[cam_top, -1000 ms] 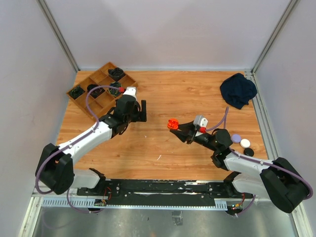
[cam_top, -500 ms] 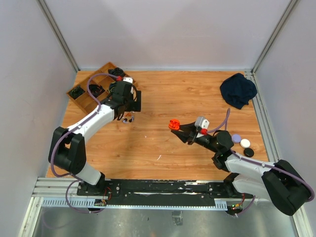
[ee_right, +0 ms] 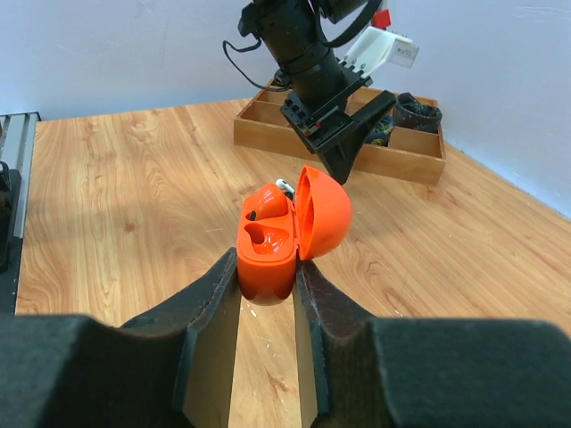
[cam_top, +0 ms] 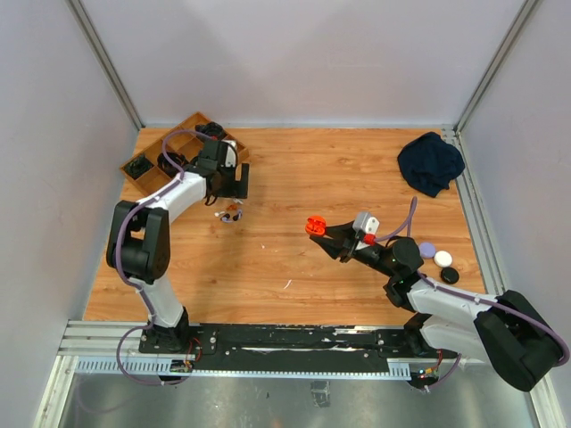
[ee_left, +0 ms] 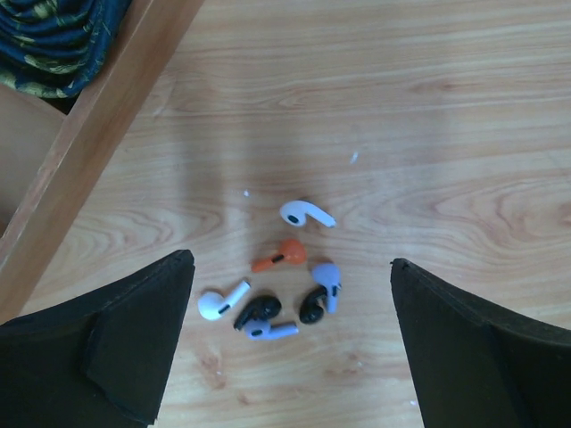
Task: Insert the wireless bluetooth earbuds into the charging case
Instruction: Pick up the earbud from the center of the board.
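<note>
Several loose earbuds lie in a small cluster on the wooden table. The left wrist view shows two white, one orange, two lavender and two black. My left gripper is open and empty, hovering above the cluster with a finger on either side. My right gripper is shut on an orange charging case, held above the table with its lid open. An orange earbud seems to sit in the far slot; the near slot is empty.
A wooden divided tray with dark bundles stands at the back left, its edge close to the earbuds. A dark blue cloth lies at the back right. Lavender, white and black round cases lie beside the right arm.
My left gripper has come down and moved slightly back and left, over the earbud cluster on the table. My right gripper and the orange case have barely moved.
</note>
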### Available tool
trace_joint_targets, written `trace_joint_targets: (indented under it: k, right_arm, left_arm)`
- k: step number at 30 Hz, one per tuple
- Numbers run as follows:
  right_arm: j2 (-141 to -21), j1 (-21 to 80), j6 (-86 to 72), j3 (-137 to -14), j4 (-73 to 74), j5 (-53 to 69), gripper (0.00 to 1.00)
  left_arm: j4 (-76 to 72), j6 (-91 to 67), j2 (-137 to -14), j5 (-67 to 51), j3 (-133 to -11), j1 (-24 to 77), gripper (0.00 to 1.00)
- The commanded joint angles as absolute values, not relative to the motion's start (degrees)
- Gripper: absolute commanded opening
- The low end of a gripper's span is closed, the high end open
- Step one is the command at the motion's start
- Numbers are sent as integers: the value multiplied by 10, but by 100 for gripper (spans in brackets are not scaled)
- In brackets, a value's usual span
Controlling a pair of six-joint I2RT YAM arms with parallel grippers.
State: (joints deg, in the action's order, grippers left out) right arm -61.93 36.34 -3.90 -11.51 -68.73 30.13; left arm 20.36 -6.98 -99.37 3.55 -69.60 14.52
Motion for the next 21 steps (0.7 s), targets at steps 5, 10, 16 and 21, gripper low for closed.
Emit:
trace_joint_targets:
  k: [5, 10, 16, 21]
  right_arm:
    - [-614, 357, -17, -106, -710, 288, 8]
    - [-614, 357, -15, -105, -710, 287, 8]
    - [-614, 357, -15, -106, -710, 287, 8]
    - [-611, 357, -15, -105, -710, 287, 8]
  left_arm:
    - [210, -45, -1067, -15, -732, 129, 92]
    - [217, -55, -1090, -26, -733, 129, 86]
    - [252, -66, -1107, -35, -734, 128, 79]
    - [276, -80, -1100, -54, -730, 129, 69]
